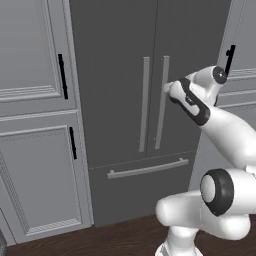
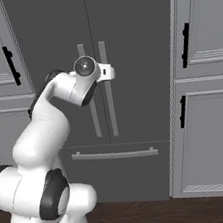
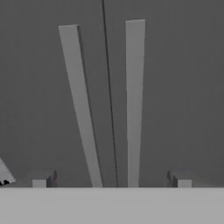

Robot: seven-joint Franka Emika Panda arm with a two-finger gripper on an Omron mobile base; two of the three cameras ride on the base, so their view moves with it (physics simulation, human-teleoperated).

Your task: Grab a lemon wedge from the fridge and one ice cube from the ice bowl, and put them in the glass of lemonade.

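Your pincer (image 3: 111,181) stood wide before both handles (image 3: 134,100) of the shut fridge (image 1: 115,75), so you risked closing between them

Fridge (image 1: 120,75) top cut off

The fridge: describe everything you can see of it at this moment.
The fridge is a tall, dark grey, matte appliance with two upper doors, both shut, meeting at a thin centre seam. Two long light grey vertical handles flank that seam. Below sits a bottom drawer, closed, with a horizontal light grey bar handle. Light grey panelled cabinets stand on both sides. The open gripper hovers in front of the two handles, holding nothing.
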